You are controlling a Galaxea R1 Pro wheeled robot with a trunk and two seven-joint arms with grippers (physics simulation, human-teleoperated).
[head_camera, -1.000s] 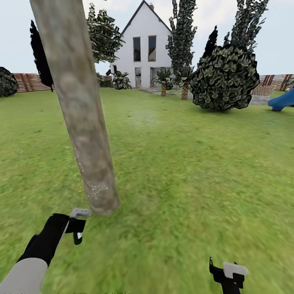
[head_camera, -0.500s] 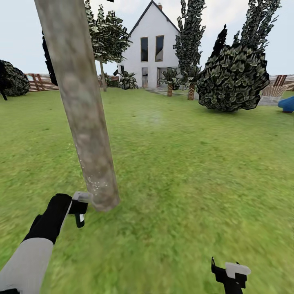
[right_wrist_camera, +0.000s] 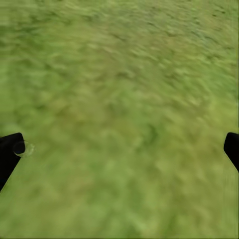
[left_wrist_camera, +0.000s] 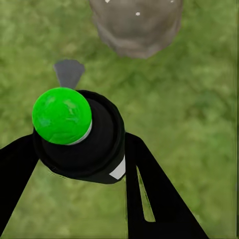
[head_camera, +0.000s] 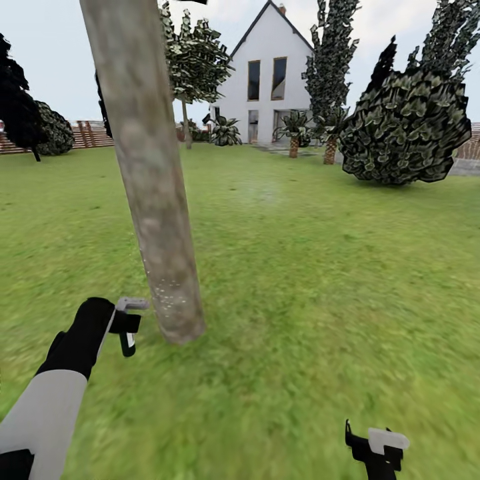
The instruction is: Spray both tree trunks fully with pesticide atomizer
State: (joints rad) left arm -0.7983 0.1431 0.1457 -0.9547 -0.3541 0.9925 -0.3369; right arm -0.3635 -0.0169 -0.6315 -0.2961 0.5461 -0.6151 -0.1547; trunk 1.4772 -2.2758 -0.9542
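Raised a little since a second ago, the left gripper stays clamped on the pesticide atomizer, its green spot facing the wrist camera, just beside the base of the near tree trunk, whose lower bark carries pale specks. Over open lawn, the right gripper hangs with fingers spread wide.
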